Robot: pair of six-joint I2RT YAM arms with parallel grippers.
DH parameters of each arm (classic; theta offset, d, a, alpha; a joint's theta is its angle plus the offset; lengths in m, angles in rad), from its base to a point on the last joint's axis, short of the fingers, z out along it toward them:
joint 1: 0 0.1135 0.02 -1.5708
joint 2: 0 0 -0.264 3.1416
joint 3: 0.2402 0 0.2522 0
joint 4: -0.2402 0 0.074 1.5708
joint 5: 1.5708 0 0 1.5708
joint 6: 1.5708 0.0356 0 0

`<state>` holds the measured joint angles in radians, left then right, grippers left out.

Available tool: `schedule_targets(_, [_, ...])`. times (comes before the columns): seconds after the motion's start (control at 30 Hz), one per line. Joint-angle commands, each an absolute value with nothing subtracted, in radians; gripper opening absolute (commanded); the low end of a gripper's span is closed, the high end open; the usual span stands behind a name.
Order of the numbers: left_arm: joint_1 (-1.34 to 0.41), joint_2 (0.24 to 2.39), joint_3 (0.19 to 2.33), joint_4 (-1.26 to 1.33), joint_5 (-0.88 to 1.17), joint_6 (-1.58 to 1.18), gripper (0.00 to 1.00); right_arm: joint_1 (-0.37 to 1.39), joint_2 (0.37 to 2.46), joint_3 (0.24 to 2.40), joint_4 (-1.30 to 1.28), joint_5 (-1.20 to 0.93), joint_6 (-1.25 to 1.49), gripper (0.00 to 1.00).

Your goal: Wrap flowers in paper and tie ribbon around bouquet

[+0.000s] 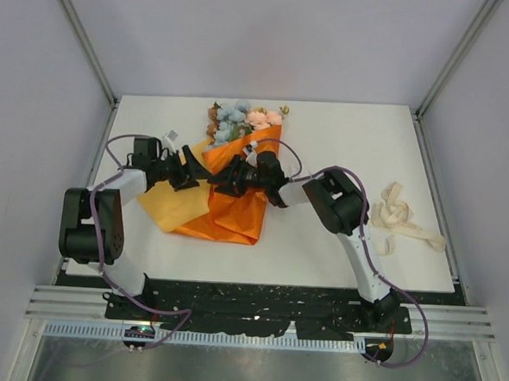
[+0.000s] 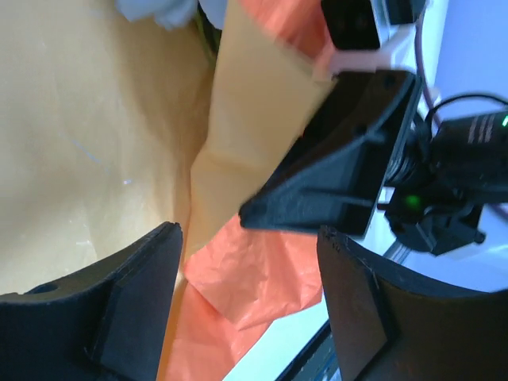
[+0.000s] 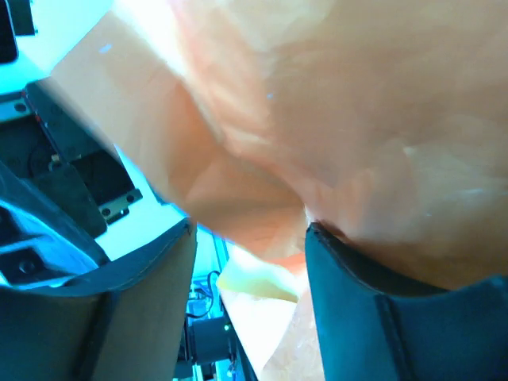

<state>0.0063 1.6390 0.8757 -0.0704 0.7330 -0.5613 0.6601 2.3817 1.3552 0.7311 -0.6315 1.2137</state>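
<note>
The flowers (image 1: pixel 242 119) lie at the back middle of the table, their stems covered by the orange paper (image 1: pixel 236 213), which is folded over them into a loose cone. The paper's paler underside (image 1: pixel 171 207) spreads out to the left. My left gripper (image 1: pixel 195 176) and right gripper (image 1: pixel 225 180) meet nose to nose over the fold. In the left wrist view the left gripper (image 2: pixel 250 234) is open above crinkled paper (image 2: pixel 254 274). In the right wrist view the right gripper (image 3: pixel 250 228) is open, with the paper (image 3: pixel 317 119) hanging just in front of its fingertips. The cream ribbon (image 1: pixel 400 218) lies loose at the right.
The white table (image 1: pixel 320 246) ends in a black rail along the near edge. Grey walls and metal posts close in the left, back and right sides. The right arm's cable (image 1: pixel 357 205) loops near the ribbon.
</note>
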Motion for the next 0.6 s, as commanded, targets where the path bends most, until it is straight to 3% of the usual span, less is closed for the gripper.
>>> schedule_targets(0.0, [0.046, 1.650, 0.952, 0.040, 0.701, -0.632, 0.80, 0.666, 2.398, 1.371, 0.689, -0.600, 1.155, 0.67])
schedule_targets(0.13, [0.063, 1.692, 0.997, 0.037, 0.677, -0.649, 0.82, 0.666, 2.402, 1.370, 0.692, -0.597, 1.158, 0.75])
schedule_targets(0.37, [0.086, 1.739, 1.046, -0.041, 0.571, -0.586, 0.82, 0.664, 2.407, 1.350, 0.707, -0.592, 1.167, 0.75])
schedule_targets(0.5, [0.083, 1.798, 1.104, -0.041, 0.612, -0.557, 0.80, 0.666, 2.395, 1.336, 0.719, -0.595, 1.161, 0.74])
schedule_targets(0.57, [0.074, 1.845, 1.144, -0.032, 0.656, -0.558, 0.74, 0.664, 2.388, 1.332, 0.721, -0.597, 1.157, 0.75])
